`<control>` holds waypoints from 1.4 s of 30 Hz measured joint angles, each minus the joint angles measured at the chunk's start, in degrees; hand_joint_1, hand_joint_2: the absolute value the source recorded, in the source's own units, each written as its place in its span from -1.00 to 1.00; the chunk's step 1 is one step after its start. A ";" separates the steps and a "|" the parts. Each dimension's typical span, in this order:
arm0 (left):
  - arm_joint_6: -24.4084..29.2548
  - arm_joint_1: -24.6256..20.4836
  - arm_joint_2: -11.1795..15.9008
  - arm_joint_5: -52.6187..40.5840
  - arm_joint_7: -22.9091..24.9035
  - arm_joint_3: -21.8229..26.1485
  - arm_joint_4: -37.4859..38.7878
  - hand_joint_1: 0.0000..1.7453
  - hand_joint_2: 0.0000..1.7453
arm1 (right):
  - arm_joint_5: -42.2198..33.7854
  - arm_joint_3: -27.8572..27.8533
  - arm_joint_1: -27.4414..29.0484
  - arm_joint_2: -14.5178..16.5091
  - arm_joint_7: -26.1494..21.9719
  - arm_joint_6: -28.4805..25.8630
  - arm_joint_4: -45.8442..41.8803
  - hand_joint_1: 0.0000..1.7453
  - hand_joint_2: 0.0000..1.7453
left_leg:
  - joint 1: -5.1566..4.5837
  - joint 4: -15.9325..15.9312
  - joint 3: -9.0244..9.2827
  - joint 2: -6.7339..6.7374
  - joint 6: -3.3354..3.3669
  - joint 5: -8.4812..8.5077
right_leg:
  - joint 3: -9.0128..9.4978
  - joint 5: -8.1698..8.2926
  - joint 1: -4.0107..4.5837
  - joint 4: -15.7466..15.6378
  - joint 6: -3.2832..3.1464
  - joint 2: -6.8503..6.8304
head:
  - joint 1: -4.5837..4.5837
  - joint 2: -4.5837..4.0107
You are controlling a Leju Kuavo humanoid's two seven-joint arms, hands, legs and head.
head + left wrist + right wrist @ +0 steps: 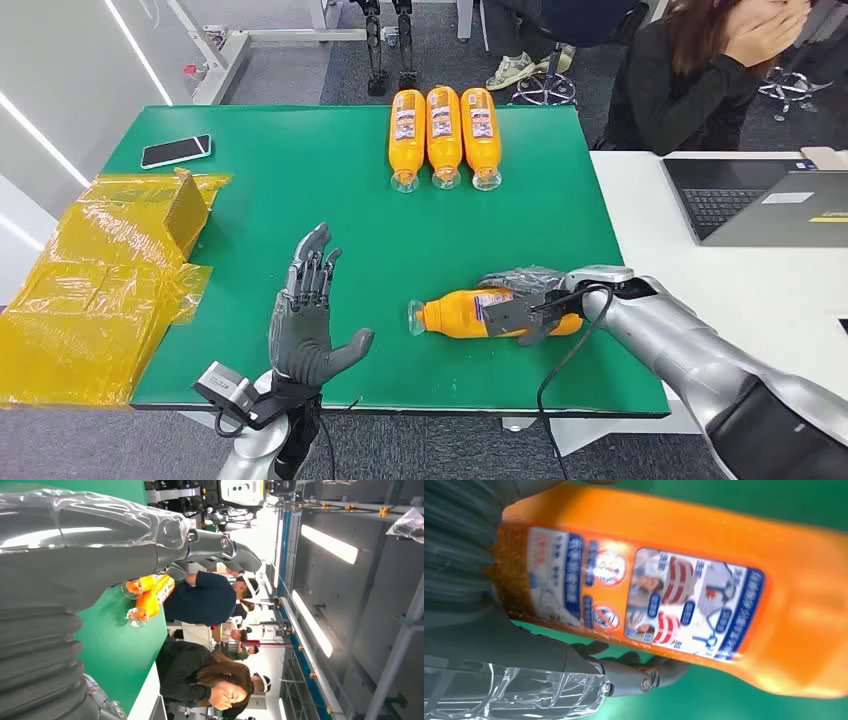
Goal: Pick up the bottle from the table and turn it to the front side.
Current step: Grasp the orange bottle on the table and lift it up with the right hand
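Head view: orange bottle [470,313] lies on its side near the front edge of the green bench [300,200], long axis running along that edge, cap end toward the left hand [306,318]. Right hand [532,305] wraps its base end; left hand hovers open, well apart. Three bottles [444,135] lie at the far edge; phone [176,150] at the far left corner.

Left wrist view: far bottles, seated people beyond.

Right wrist view: fingers [634,672] curl under the label [649,602]; a pictogram panel shows, probably the back.

Bare green table [300,180] between hands
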 joint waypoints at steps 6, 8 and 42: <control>-0.19 0.02 0.01 0.01 0.00 0.00 0.16 -1.00 1.00 | -0.21 1.35 0.19 -0.16 -0.32 -0.31 0.51 -1.00 1.00 | 0.01 0.00 0.12 0.03 0.00 0.00 | 0.08 0.00 0.01 -0.02 0.00 0.02 | -0.01 0.00; -0.54 0.02 0.01 0.02 0.00 0.00 0.24 -1.00 1.00 | -0.61 2.00 0.60 -0.44 -0.31 -1.07 0.69 -1.00 1.00 | 0.01 -0.01 0.21 0.02 0.00 -0.01 | 0.18 -0.01 0.01 -0.03 0.01 0.01 | -0.01 0.00; -0.48 3.18 0.84 -0.69 0.34 1.02 -2.23 -1.00 1.00 | 13.10 -8.55 12.30 -4.46 8.40 -33.11 -22.76 1.00 1.00 | 0.01 -0.06 0.35 0.02 0.08 0.01 | 0.39 0.06 0.02 -0.12 0.16 0.01 | -0.01 0.00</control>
